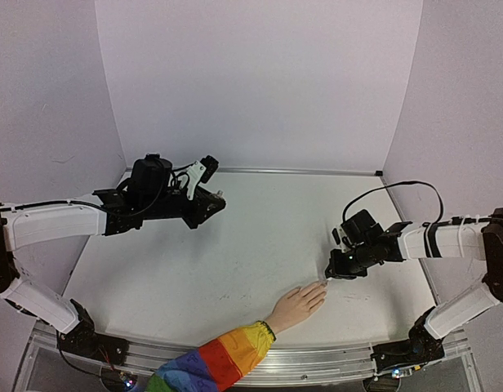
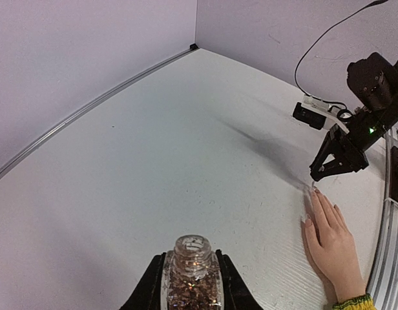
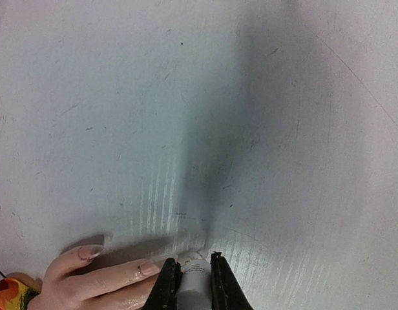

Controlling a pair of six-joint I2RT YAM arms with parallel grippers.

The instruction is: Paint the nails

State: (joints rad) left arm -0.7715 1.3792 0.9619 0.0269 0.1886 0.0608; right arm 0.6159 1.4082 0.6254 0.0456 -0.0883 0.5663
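Observation:
A small flesh-coloured hand (image 1: 296, 306) in a rainbow-striped sleeve (image 1: 223, 359) lies flat near the table's front edge. Its pale nails (image 3: 149, 268) point toward my right gripper (image 1: 329, 276). That gripper (image 3: 194, 259) is shut on a white brush cap (image 3: 194, 276), and the brush tip sits right at the end of one finger. The hand (image 2: 331, 239) and a nail (image 2: 317, 191) also show in the left wrist view. At the back left my left gripper (image 2: 191, 258) is shut on an open glass bottle of glitter polish (image 2: 191, 274), held upright above the table.
Lilac walls close the white table (image 1: 251, 245) on the left, back and right. A metal rail (image 1: 317, 359) runs along the front edge. A black cable (image 1: 398, 192) loops above the right arm.

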